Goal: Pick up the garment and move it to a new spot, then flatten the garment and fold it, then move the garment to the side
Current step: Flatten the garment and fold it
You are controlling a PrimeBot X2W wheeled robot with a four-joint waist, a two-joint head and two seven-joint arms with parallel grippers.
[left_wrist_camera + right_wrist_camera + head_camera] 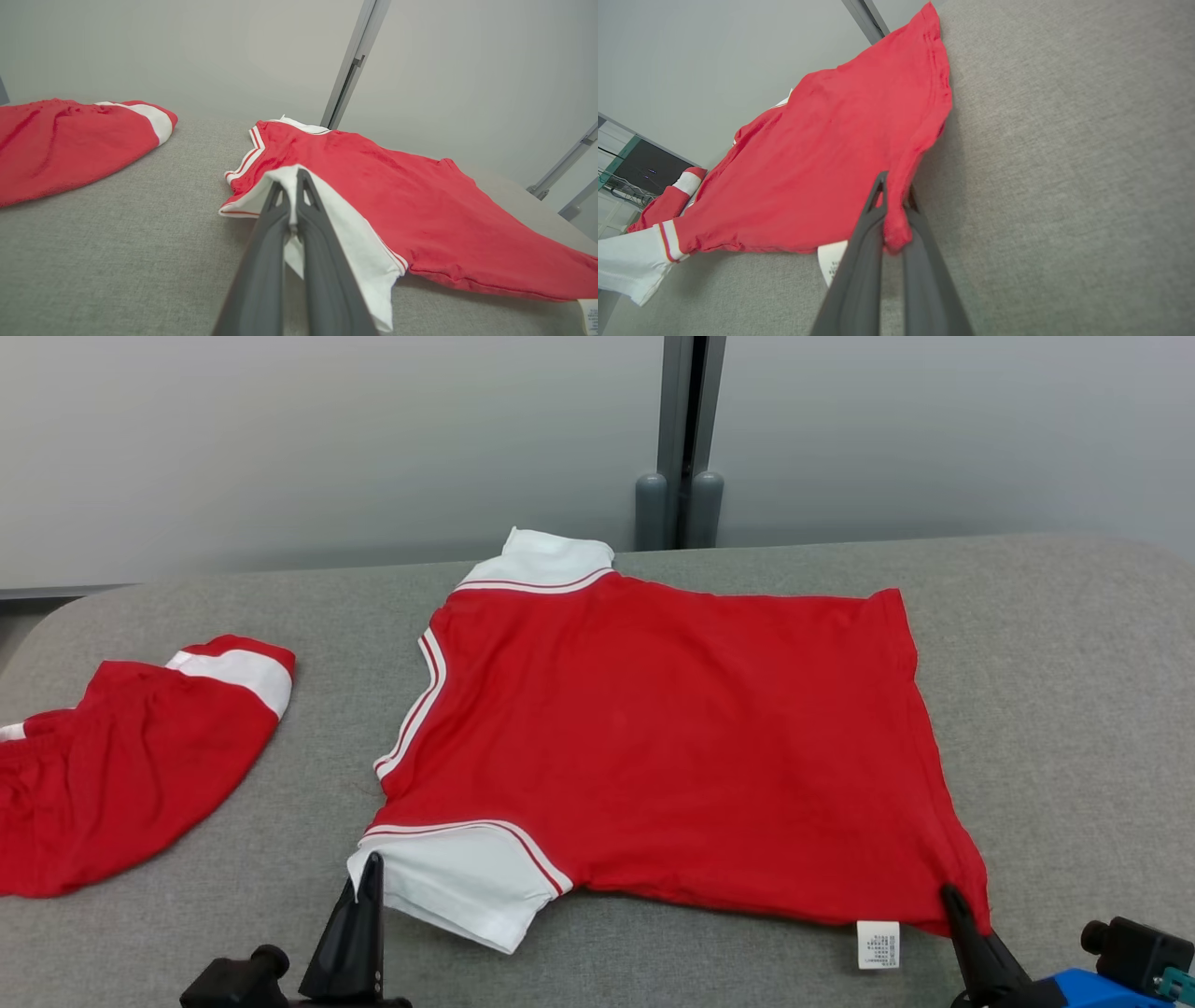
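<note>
Head view: the red garment (653,737) lies spread flat on the grey counter (1074,709). The left end effector (371,875) pinches its white sleeve (457,882), well left of the care label (878,945). The right end effector (948,894) pinches the hem corner (976,887) just right of that label.

Left wrist view: the fingers (261,261) are pressed together on sleeve cloth.

Right wrist view: the fingers (859,270) are clamped on bunched red hem, with the care label (831,261) just beside them.

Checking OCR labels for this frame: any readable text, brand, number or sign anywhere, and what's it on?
Too small and blurred to read in any view: rows of fine print on the white care tag at the hem of the red shirt.
No other text: no logo, number or sign visible on the red shirt itself, the second red garment or the grey surface.
</note>
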